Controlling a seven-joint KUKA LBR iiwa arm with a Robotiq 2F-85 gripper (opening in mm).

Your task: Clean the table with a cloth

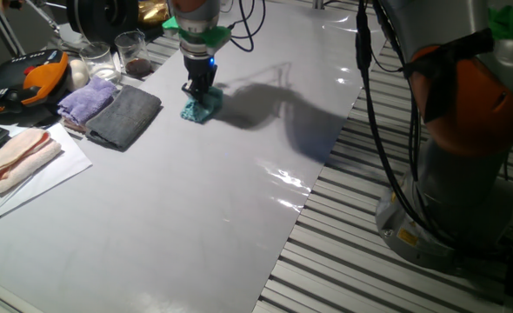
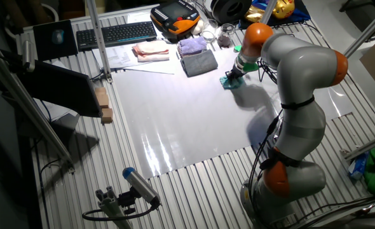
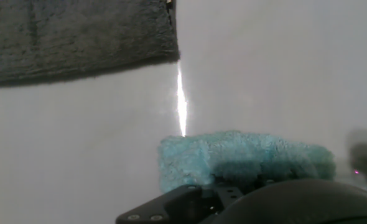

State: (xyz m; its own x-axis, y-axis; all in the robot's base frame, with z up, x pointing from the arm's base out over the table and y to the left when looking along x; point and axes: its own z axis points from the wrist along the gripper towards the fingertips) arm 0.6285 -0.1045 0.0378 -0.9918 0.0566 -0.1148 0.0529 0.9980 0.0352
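Observation:
The teal cloth (image 1: 201,108) lies on the pale grey-white table (image 1: 196,200) near its far edge. It also shows in the other fixed view (image 2: 229,82) and in the hand view (image 3: 233,158). My gripper (image 1: 198,90) stands straight down on the cloth, its dark fingers pressed into the top of it. In the other fixed view the gripper (image 2: 236,75) sits on the cloth too. The fingertips are buried in the fluffy cloth, so the jaw gap is hidden; the fingers look closed on the cloth.
A dark grey folded cloth (image 1: 124,116) and a lilac cloth (image 1: 89,98) lie left of the teal one. Glasses (image 1: 132,52), an orange device (image 1: 43,78) and a pink cloth (image 1: 15,156) stand at the far left. The table's right edge (image 1: 322,174) meets slatted metal.

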